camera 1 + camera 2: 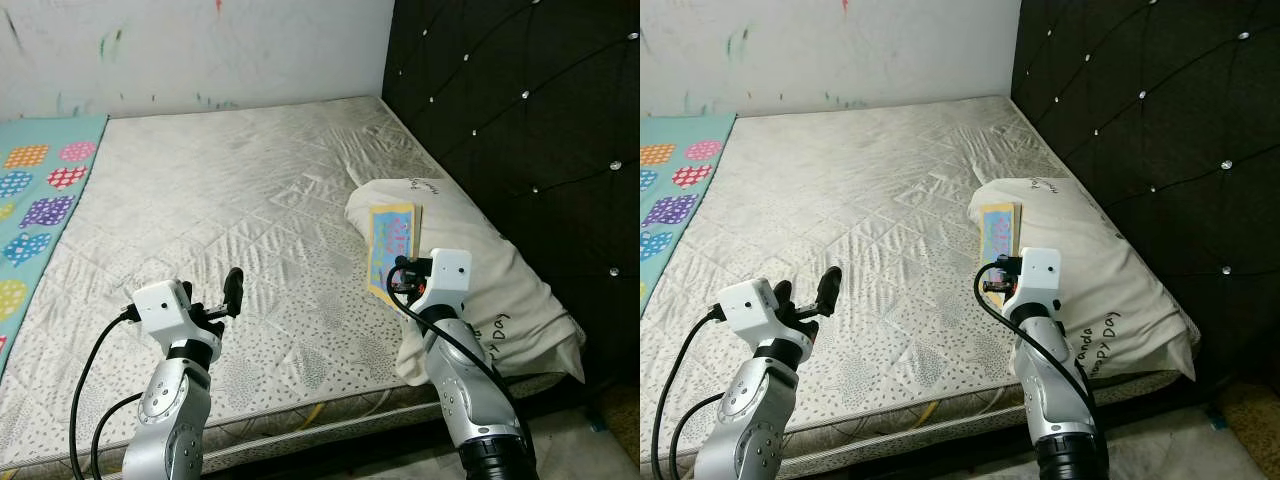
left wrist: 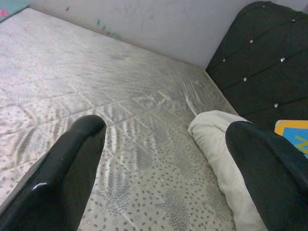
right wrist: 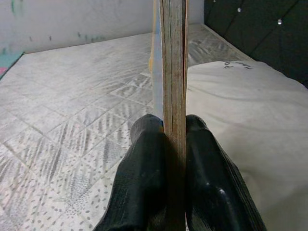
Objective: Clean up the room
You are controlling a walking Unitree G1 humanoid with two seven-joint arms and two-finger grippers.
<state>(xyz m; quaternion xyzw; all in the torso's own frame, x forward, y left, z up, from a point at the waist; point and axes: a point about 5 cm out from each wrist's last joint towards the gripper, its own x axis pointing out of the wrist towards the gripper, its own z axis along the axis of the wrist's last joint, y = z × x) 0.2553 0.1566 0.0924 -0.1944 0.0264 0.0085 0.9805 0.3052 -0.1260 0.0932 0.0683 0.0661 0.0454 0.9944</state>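
Observation:
A thin picture book point(image 1: 392, 246) with a yellow-and-blue cover is held on edge above the left side of a white pillow point(image 1: 470, 265). My right gripper point(image 3: 174, 126) is shut on the book point(image 3: 173, 62), one black finger on each face. In the right eye view the book point(image 1: 998, 233) stands just ahead of the right wrist. My left gripper point(image 1: 225, 298) hovers open over the bare mattress point(image 1: 230, 220) near its front edge, with nothing between its fingers point(image 2: 72, 163).
A black tufted headboard point(image 1: 520, 130) runs along the right side. A teal sheet with coloured patches point(image 1: 35, 200) lies along the mattress's left edge. A marked white wall point(image 1: 190, 50) stands behind. Floor shows at the lower right point(image 1: 610, 420).

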